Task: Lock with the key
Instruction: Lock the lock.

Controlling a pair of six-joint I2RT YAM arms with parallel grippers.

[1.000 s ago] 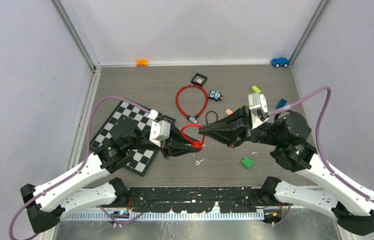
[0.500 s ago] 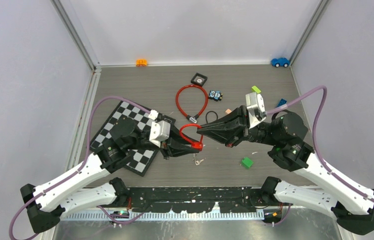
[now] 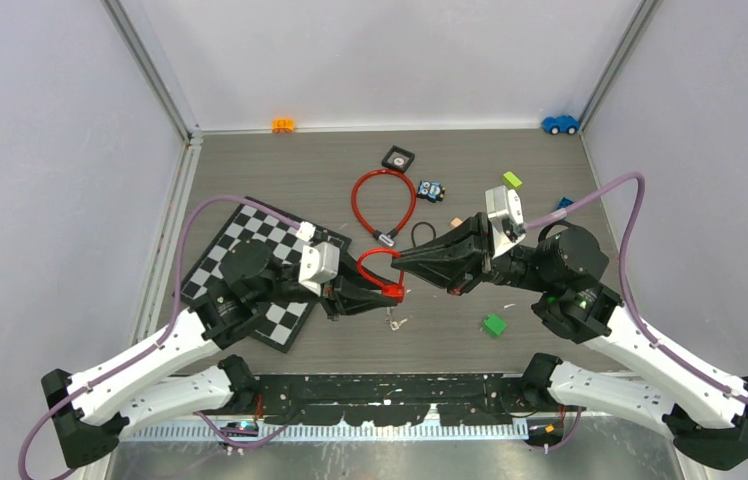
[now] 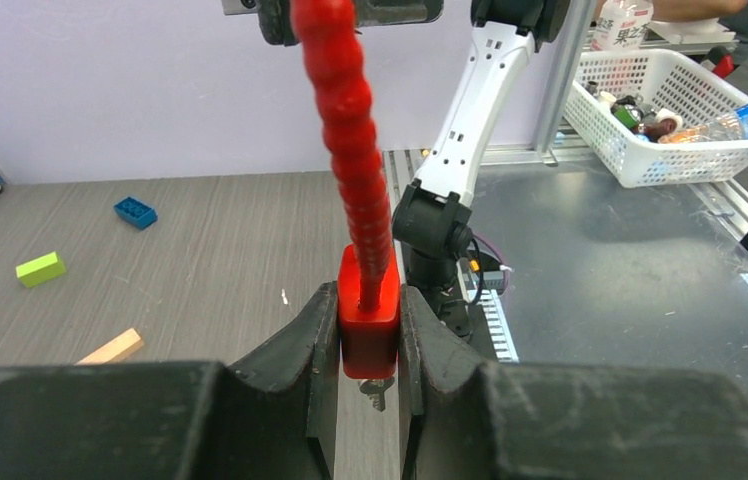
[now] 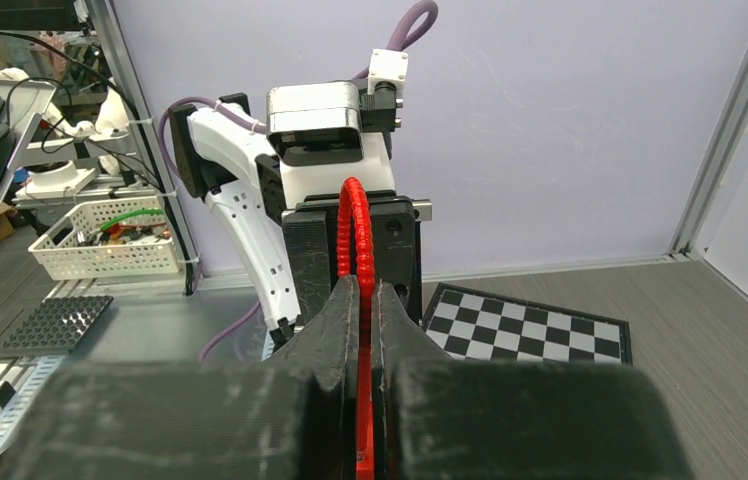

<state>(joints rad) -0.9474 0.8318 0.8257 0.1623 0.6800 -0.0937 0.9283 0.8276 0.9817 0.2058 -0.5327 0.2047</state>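
Note:
A red cable lock hangs between my two grippers above the middle of the table. My left gripper [image 3: 391, 292] [image 4: 368, 305] is shut on its red block-shaped body [image 3: 397, 293] [image 4: 367, 325]. The beaded red cable [image 3: 368, 256] [image 4: 348, 150] rises from the body and loops round. My right gripper [image 3: 400, 258] [image 5: 360, 292] is shut on the cable [image 5: 352, 230], just above the body and facing the left gripper. A small silver key [image 3: 397, 323] [image 4: 377, 393] lies on the table right below the lock body, held by neither gripper.
A checkerboard [image 3: 250, 262] lies under the left arm. A second red cable loop [image 3: 383, 200] lies behind the grippers, with a black box [image 3: 399, 158] and a small blue item [image 3: 431, 189] nearby. A green block [image 3: 493, 324] sits near the right arm.
My right gripper has shifted a little to the left with the cable, closer over the lock body. The left gripper and the key have stayed put.

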